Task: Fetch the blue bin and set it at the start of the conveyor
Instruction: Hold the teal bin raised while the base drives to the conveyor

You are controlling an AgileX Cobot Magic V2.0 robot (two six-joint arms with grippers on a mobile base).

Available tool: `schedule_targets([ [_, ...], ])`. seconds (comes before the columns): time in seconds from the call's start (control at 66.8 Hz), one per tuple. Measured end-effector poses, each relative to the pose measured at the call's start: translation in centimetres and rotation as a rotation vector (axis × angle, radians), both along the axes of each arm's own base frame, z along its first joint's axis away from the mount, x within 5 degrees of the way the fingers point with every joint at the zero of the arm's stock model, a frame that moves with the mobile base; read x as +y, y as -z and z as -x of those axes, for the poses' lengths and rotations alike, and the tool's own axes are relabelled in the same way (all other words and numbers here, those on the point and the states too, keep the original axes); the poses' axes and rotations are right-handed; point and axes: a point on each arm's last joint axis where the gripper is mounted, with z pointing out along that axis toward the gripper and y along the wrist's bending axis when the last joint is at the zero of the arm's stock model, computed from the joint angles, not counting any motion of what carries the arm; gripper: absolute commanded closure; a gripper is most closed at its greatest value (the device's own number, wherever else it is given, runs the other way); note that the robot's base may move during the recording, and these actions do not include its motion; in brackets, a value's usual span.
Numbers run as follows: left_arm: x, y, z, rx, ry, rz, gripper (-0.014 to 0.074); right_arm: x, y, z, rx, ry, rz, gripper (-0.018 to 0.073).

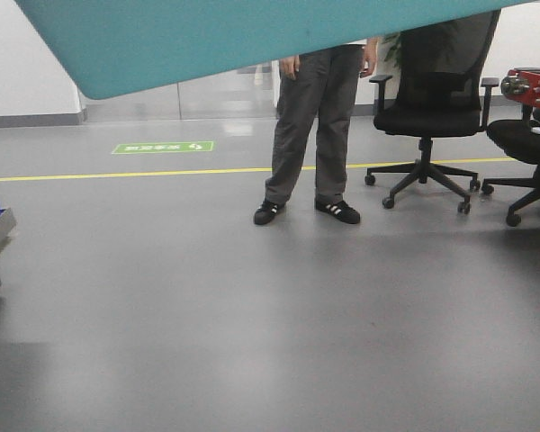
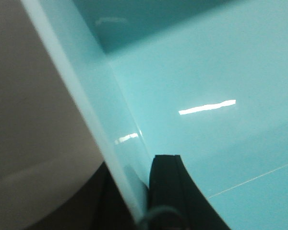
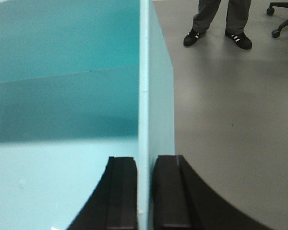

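Blue bin (image 1: pixel 207 40): pale turquoise, smooth glossy plastic, thin pale rim, plain walls. It is held clear of the floor (image 1: pixel 252 342) and tilted across the top of the front view. Right pincer (image 3: pixel 145 167) is clamped narrow on one wall, a black finger on each side. Left pincer (image 2: pixel 134 201) straddles another wall, gripping it; its outer finger shows only dimly.

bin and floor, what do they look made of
The bin: likely smooth moulded plastic, glossy; the left wrist view shows sharp light streaks on its thin turquoise wall. The floor: seamless grey, semi-gloss, perhaps vinyl or coated concrete; it mirrors things faintly.
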Motion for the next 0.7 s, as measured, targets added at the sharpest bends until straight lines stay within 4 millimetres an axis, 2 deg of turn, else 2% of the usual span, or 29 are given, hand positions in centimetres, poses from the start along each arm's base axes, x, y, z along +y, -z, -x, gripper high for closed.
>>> schedule_targets([
  [0.704,0.01,0.01,0.01,0.002,0.0,-0.001,0.0708,0.0,0.0,0.0,0.0,0.0,0.0,0.0711],
])
